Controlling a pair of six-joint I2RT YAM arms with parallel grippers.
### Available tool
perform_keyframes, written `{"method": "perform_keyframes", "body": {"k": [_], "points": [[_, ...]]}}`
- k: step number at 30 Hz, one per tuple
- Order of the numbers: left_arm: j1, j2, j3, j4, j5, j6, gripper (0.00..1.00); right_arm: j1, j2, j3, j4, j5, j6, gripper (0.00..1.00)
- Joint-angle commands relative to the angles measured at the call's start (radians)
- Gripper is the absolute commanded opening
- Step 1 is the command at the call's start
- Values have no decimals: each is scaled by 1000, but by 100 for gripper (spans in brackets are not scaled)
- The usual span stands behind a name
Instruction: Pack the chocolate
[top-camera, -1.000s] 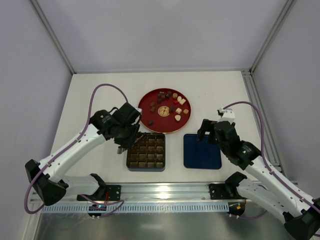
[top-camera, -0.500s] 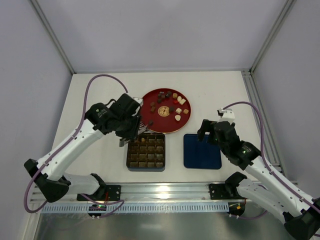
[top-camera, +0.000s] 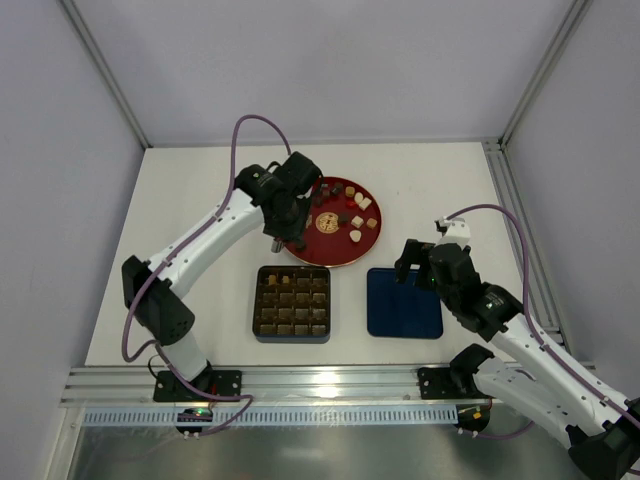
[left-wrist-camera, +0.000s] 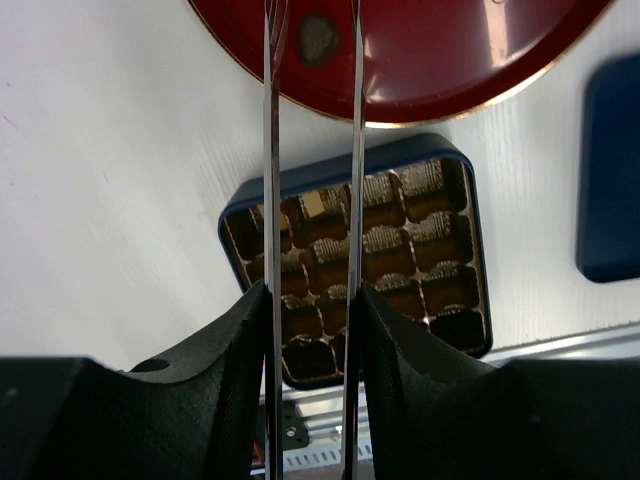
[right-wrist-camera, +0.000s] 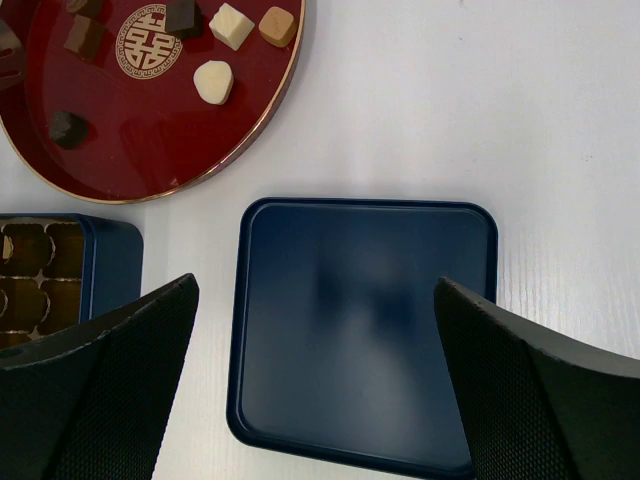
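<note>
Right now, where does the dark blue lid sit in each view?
Top external: blue lid lies lower right of centre.
Left wrist: cut off at the right edge.
Right wrist: lower centre, nearly whole.
Shared landmark: the red plate, seen in all three.

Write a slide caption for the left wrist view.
Left gripper, jaws open, frames one dark chocolate on the red plate, the compartmented box nearer the arm.
</note>
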Motion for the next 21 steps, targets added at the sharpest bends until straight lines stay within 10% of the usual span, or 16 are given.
{"method": "perform_keyframes", "body": {"k": [1, 21], "points": [[43, 49, 73, 48, -49, 49, 39, 4, -20, -3, 22, 8, -7, 100], [98, 206, 103, 147, 15, 93, 37, 3, -37, 0, 1, 14, -11, 100]]}}
